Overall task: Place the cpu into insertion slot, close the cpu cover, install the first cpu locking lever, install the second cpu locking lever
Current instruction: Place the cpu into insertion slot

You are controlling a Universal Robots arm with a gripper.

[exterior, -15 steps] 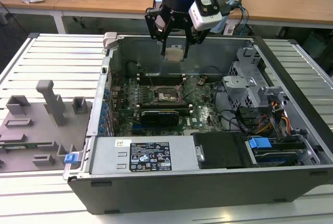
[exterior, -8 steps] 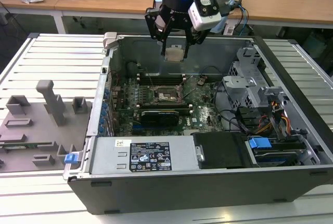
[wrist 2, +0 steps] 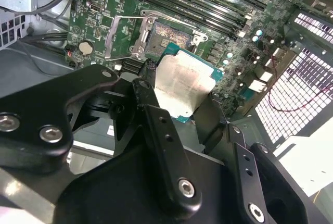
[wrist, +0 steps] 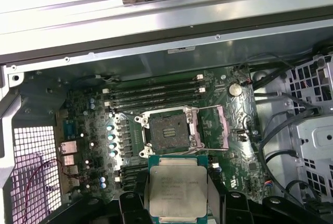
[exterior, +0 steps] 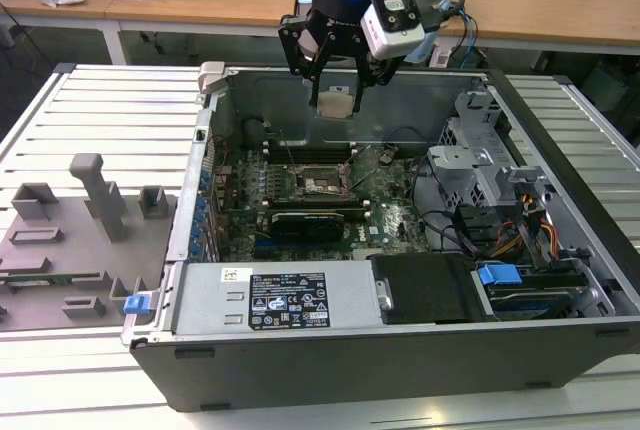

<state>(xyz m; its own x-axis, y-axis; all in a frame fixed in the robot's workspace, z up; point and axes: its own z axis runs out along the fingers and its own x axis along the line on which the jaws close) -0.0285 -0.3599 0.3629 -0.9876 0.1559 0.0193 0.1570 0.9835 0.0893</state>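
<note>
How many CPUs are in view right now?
1. The cpu is gripped between the fingers, hanging above the motherboard near the open insertion slot, whose pin field is bare.

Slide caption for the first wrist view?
Gripper holding the chip above the circuit board, near the uncovered socket.
</note>
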